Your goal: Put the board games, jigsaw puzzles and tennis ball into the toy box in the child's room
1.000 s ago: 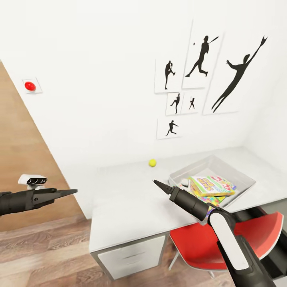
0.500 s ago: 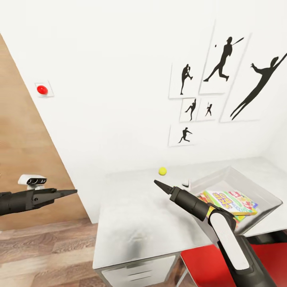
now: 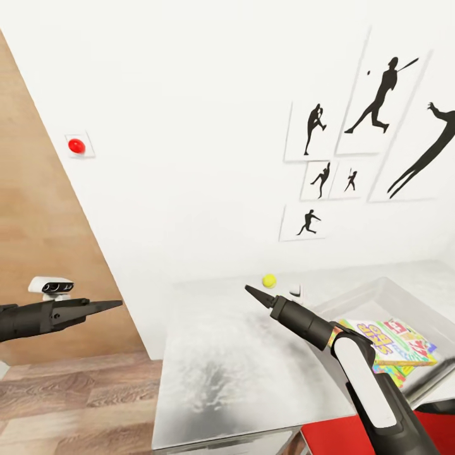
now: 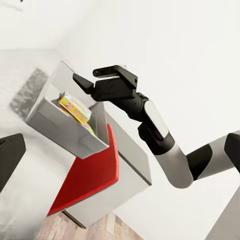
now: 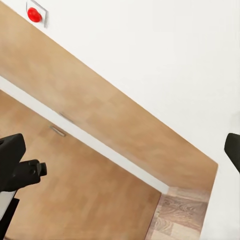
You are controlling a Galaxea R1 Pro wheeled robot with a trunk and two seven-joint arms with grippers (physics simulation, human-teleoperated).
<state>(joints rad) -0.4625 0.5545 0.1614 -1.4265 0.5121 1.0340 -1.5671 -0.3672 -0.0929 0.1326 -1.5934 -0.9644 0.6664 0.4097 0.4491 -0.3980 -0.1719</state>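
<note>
Over at the toy box, not much has actually moved: the whole head view has slid, so the box, the wall pictures and the tennis ball all sit further right in the picture than a second ago. That's the camera swinging, not the things. Both arms look the same as before in that view. My read is the robot is lining itself up on the ball, which looks like the one toy left outside the box, at least among what's in shot. The ball sits on the bench, well to the left of the toy box and close to the wall, with a small white thing between it and the box that I can't identify. Inside the box there's a stack: a board game with a yellow, red and green cover on top, and a multicoloured jigsaw puzzle edge poking out under it; I can't count the rest of the pile. The right gripper hovers above the bench left of the box, just short of the ball, fingers spread and empty going by the left wrist view. The left gripper hangs far left of the box, off the bench and over the floor, carrying nothing, but I can't tell whether it's open or closed.
</note>
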